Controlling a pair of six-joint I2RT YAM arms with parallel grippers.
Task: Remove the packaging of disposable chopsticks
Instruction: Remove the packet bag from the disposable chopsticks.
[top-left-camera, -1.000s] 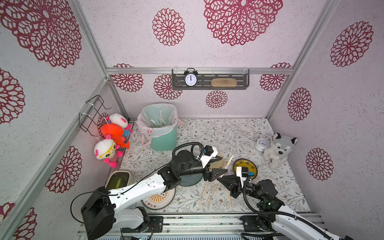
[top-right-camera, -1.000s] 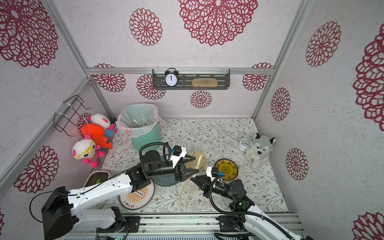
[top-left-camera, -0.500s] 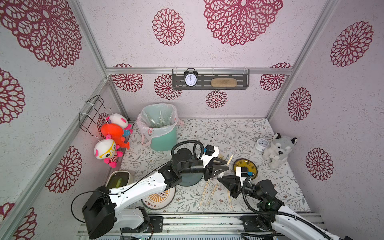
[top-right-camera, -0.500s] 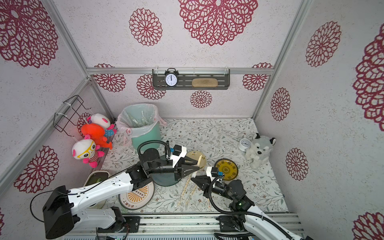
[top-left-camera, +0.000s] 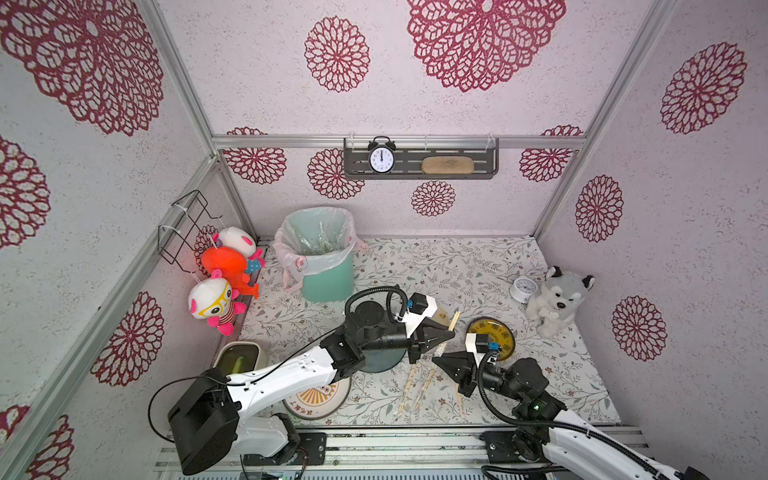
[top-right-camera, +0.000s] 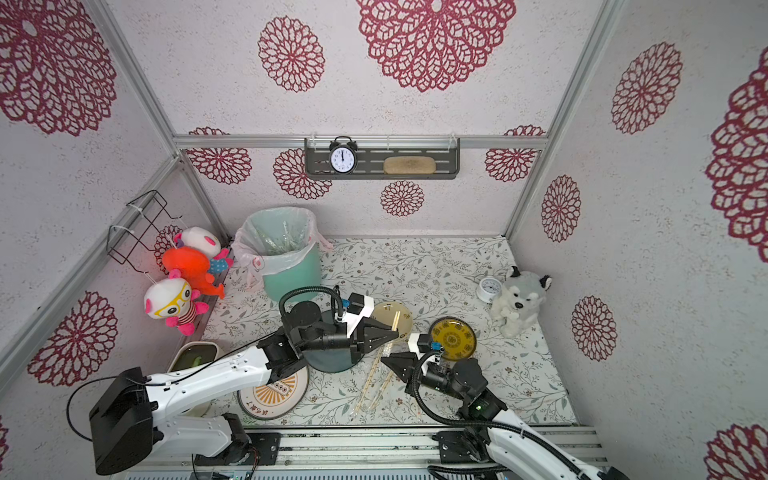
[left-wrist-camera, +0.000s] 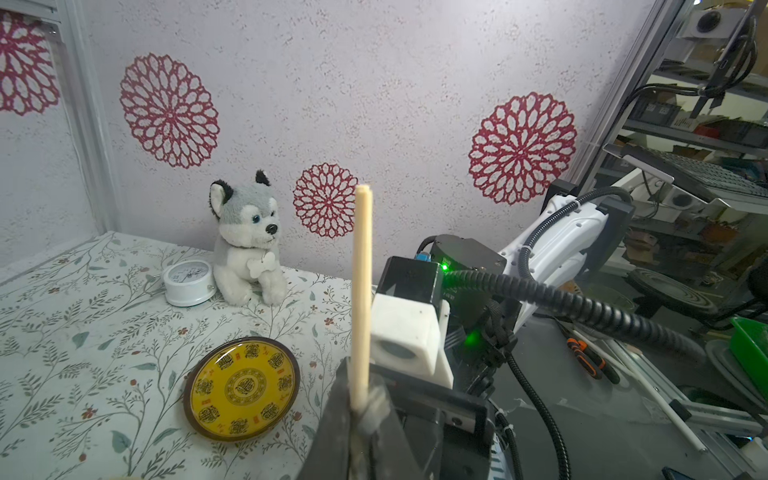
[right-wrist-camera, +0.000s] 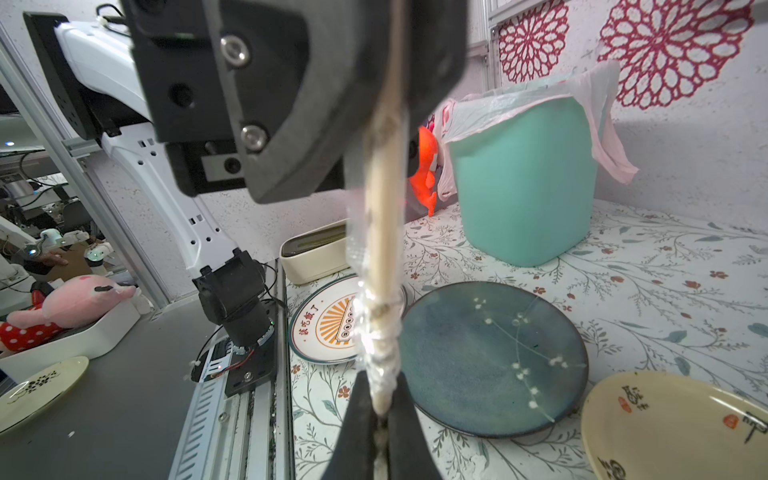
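Across the desk the job looks partly done. The bin at the back left corner holds what look like discarded sleeves, while several pairs, seemingly sleeved, lie near the front edge. Both arms reach well above the desk's middle, wrists facing each other. The left fingers are clamped on the disposable chopsticks, whose bare end juts past them. The right fingers pinch the packaging at the opposite tip. The sleeve sits bunched between them, so stripping it clear remains.
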